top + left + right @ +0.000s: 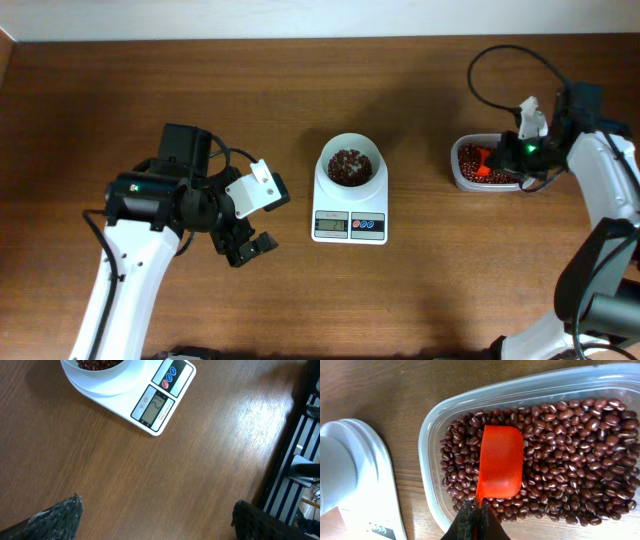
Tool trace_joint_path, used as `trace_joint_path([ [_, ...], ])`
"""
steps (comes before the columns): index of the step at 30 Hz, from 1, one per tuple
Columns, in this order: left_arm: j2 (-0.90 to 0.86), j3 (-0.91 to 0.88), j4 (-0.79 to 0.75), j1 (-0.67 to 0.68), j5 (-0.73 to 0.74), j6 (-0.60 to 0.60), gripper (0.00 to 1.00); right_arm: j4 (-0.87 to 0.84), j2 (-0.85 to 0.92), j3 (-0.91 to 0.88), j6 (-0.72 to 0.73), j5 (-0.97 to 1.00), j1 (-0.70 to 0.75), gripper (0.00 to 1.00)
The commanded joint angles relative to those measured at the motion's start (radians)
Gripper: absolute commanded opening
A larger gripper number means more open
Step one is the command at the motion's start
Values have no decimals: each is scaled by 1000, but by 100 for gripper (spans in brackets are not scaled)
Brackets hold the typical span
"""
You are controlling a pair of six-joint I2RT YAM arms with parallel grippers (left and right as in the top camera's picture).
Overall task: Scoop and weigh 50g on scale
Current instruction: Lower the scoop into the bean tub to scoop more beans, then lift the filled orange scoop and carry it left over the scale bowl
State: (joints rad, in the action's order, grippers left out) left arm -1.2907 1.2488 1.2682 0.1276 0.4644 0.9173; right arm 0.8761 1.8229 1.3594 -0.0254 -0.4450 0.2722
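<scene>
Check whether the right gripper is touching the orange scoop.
Touching. The right wrist view shows the right gripper shut on the handle of the orange scoop.

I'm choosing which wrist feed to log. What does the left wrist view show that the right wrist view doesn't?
Left wrist only: the LCD and the open left gripper. Right wrist only: the clear tub and the orange-red scoop in the shut right gripper. Both: the scale, red-brown beans and wooden table.
</scene>
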Motion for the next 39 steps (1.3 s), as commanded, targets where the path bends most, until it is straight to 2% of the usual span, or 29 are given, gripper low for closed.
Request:
trace_joint_path([
  [1,-3,16,1,-4,18,12,99,7,18,-2,7,-156,42,4],
  [14,-3,16,1,-4,18,12,99,10,18,-2,6,-331,124,4],
  [28,-3,16,1,-4,18,12,99,11,18,-2,6,-351,128,4],
  [31,-3,16,2,-4,18,12,99,30,18,-2,-2,-421,170,4],
  [39,-3,16,1,-4,18,12,99,105,18,-2,-48,-447,310,4],
])
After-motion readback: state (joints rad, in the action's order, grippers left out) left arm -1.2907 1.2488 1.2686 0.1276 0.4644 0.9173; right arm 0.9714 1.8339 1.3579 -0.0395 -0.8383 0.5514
